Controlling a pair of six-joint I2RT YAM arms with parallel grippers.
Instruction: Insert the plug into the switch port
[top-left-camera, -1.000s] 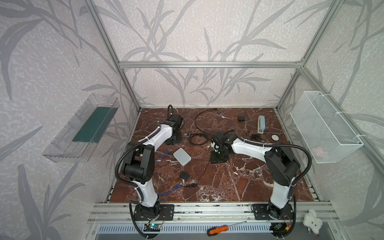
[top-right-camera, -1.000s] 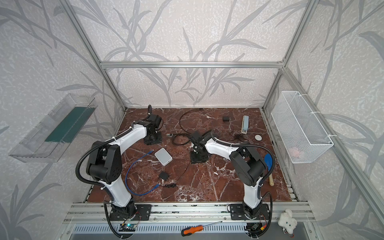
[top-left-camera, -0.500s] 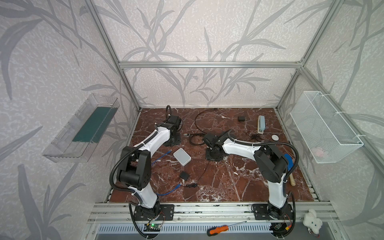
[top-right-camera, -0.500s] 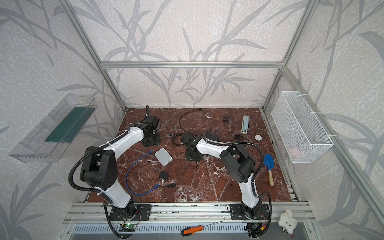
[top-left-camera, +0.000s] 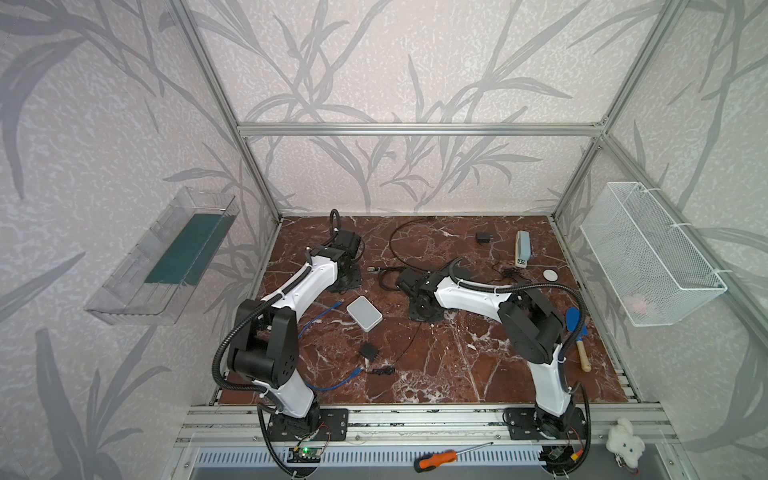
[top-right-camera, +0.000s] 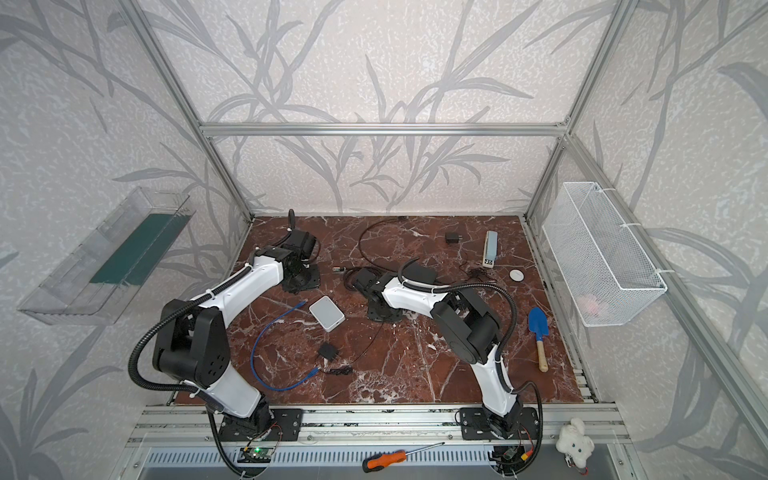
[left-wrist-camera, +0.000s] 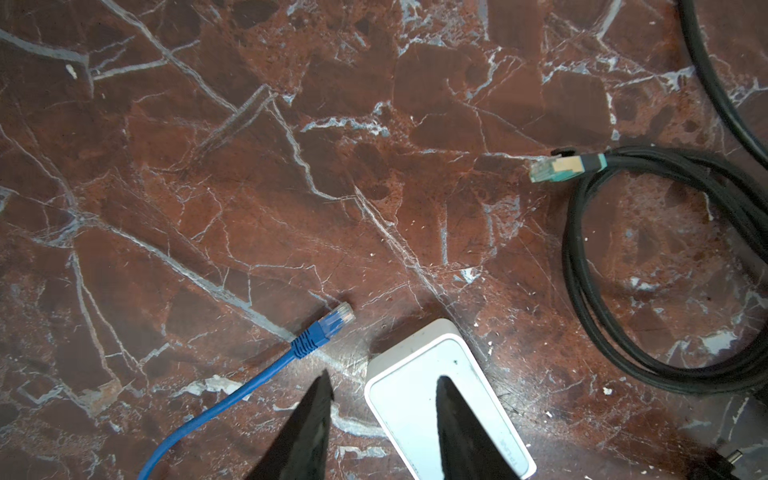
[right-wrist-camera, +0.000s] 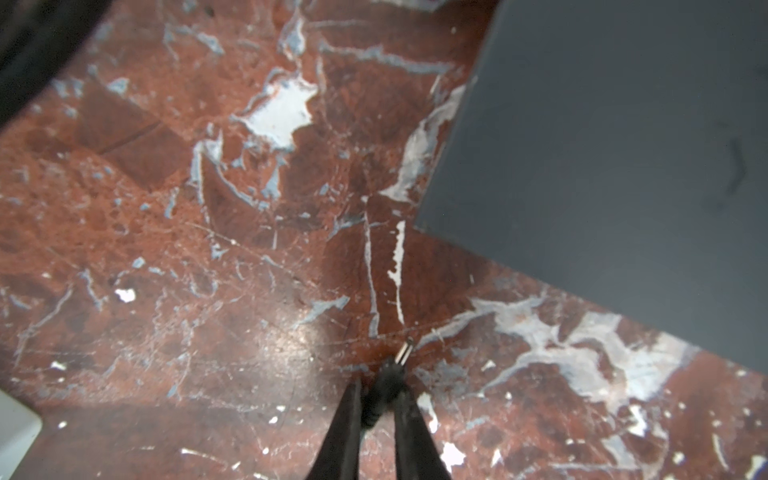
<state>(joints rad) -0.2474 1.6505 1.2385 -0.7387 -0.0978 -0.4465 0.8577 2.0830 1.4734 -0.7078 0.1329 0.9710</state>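
Note:
My right gripper is shut on the plug, whose small metal tip sticks out just past the fingertips, low over the marble. In both top views this gripper sits right of the white switch box. The thin black cord runs from it to the black adapter block. My left gripper is open, one finger over the switch box and the other finger over bare marble. The switch port is not visible.
A blue cable lies left of the box. A thick black cable coil with a teal connector lies behind. A dark grey slab is near my right gripper. A blue trowel, a stapler and a wire basket are at the right.
My right gripper's jaws have closed onto the plug, and that arm has swung its elbow in, shifting the gripper slightly left. The left arm has swung its elbow out to the left, its gripper shifting only slightly.

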